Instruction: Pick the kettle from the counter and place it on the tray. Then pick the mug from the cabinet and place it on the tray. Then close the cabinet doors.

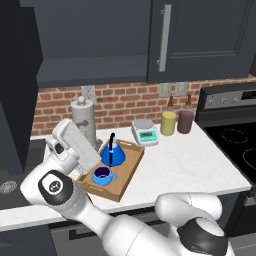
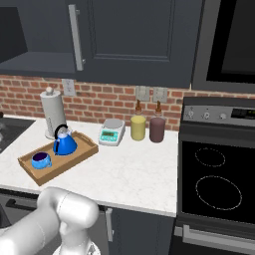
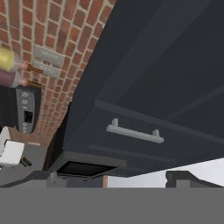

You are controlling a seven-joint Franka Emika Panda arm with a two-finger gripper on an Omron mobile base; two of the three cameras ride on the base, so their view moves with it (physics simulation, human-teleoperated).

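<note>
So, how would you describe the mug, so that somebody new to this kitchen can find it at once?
Look at the white marble counter left of the stove, where a wooden tray lies in front of the paper towel roll. The mug stands at the tray's near end: round, bright blue, purple inside. The cone-shaped kettle beside it has a tall black handle.

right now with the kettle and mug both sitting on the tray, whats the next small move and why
Probably swing the open hand toward the cabinet door that stands open at the left and start pushing it shut. The kettle and mug already rest on the tray, so closing the doors looks like what remains.
</note>
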